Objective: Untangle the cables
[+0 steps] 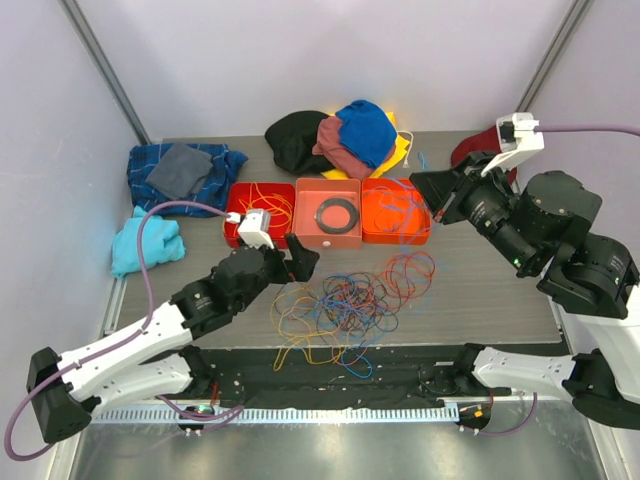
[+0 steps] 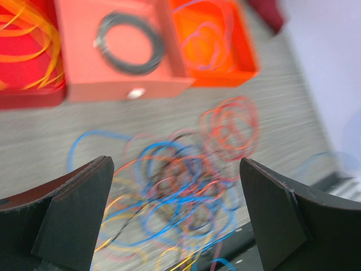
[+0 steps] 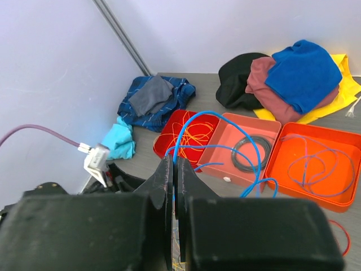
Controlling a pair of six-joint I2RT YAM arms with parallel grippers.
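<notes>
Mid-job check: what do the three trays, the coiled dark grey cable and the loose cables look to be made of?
Red tray, salmon tray, orange tray: probably rigid plastic or card, matte; flat straight walls, no glare. Coiled dark grey cable: likely plastic-jacketed wire; dull, thin strands wound together. Cables: seemingly thin plastic-jacketed wire; they hold springy loops, like the blue cable pinched in the right gripper.

Your worktop [image 1: 480, 290] carries a red tray [image 1: 232, 236], a salmon tray [image 1: 325, 238] and an orange tray [image 1: 396, 240] side by side, a coiled dark grey cable in the salmon one. Cloths [image 1: 365, 130] are heaped at its far and left edges.
</notes>
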